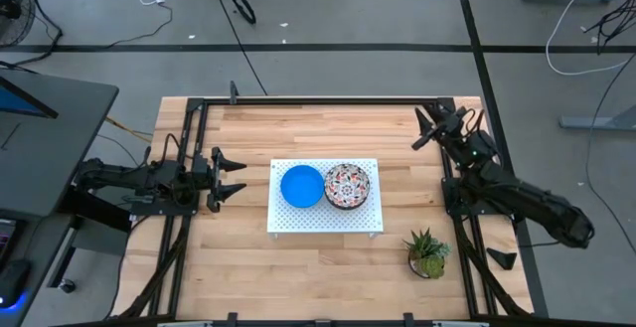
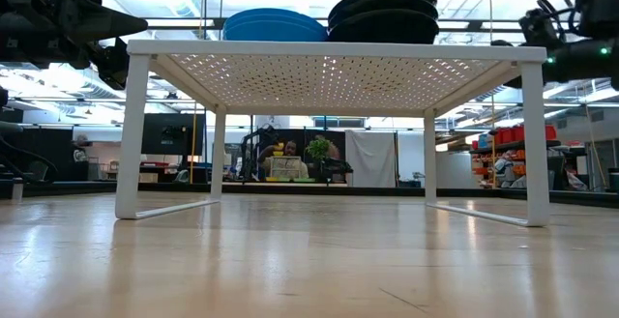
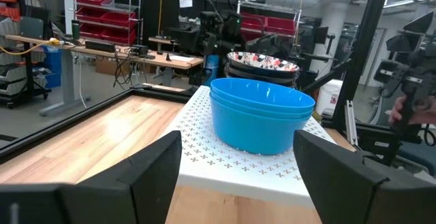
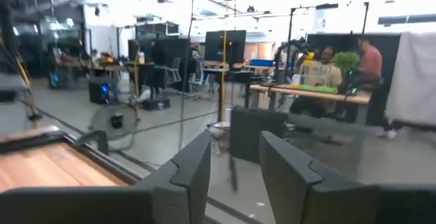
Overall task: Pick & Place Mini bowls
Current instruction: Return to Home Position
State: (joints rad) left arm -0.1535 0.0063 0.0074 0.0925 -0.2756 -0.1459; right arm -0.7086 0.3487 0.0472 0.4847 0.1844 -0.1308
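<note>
The left gripper (image 1: 238,177) is well above the wooden table (image 1: 199,267), with its two dark fingers wide apart and nothing between them. Right in front of it stands a white shelf (image 1: 298,220) full of tiny holes. On the shelf, nearest the fingers, is a stack of smooth, shiny blue bowls (image 3: 262,115). Just behind and touching them is a stack of round patterned bowls (image 3: 266,64) with red flowers. In the low view they look dark and only their sides show. The right gripper (image 1: 419,128) is well apart from the bowls and turned away, with its fingers a little apart.
</note>
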